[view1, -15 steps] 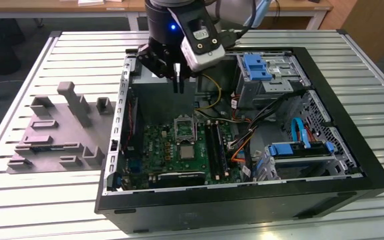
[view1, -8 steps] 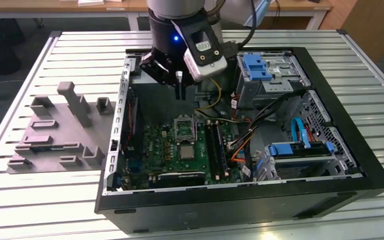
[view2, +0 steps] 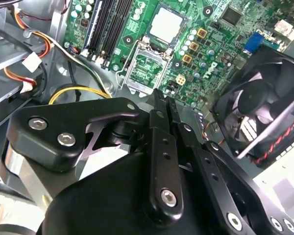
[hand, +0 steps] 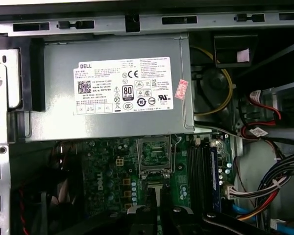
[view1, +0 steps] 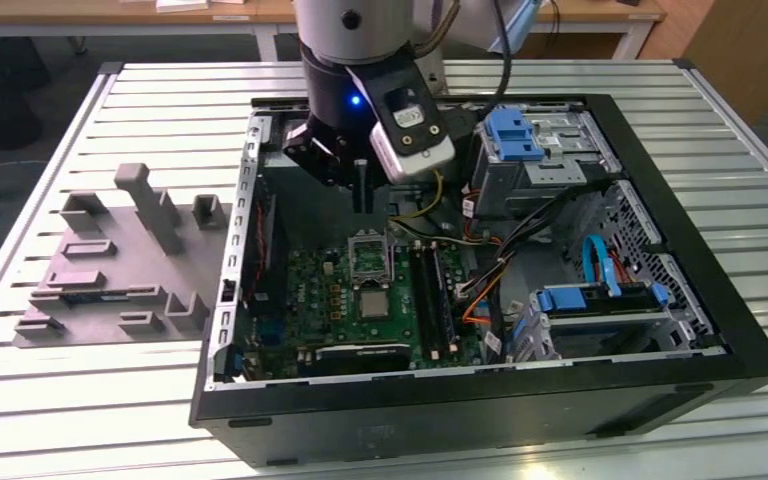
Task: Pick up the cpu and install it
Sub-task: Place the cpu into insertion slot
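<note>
Gripper [view1: 361,205] hangs inside the open computer case [view1: 491,400], over the far edge of the green motherboard [view1: 331,300]. In the second wrist view its fingers [view2: 159,110] are together with only a hairline slit, and nothing looks clamped, though that angle is poor.

The cpu [view1: 375,303] lies flat on the board with its silvery top up, at 6 o'clock from the gripper in the exterior view and well apart from it. It also shows in the second wrist view [view2: 165,24]. An open metal socket frame [view1: 368,250] sits between the two, just beside the cpu.

Memory slots [view1: 431,290] are at 3 o'clock of the cpu. Grey tray [view1: 117,260] is on the table at 9 o'clock of the case.
</note>
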Available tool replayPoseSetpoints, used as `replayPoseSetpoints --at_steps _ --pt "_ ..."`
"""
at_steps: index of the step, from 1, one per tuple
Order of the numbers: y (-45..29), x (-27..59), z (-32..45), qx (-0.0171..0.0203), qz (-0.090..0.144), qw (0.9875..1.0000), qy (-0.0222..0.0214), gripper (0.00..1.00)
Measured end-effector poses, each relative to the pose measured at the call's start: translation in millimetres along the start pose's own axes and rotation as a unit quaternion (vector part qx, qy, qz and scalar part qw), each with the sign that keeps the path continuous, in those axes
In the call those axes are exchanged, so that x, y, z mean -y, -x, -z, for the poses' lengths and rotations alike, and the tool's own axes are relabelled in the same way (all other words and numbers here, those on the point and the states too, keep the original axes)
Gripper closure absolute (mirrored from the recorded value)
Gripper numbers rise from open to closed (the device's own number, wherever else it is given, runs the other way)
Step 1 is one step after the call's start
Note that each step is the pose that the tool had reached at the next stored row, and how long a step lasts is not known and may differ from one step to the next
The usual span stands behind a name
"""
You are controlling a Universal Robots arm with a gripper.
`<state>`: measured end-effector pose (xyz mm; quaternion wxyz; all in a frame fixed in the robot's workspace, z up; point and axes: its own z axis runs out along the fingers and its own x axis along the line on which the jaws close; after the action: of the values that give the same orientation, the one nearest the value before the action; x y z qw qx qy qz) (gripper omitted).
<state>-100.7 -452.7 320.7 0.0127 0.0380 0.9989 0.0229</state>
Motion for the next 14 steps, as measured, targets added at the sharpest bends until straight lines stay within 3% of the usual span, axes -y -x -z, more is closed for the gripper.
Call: replayPoseSetpoints --at_steps 5,14 --pt "0.0 0.8 -7.3 0.0000 0.000 1.0000 0.0000 0.82" --pt "-0.1 0.8 -8.5 0.0002 0.000 1.0000 -0.0016 0.82"
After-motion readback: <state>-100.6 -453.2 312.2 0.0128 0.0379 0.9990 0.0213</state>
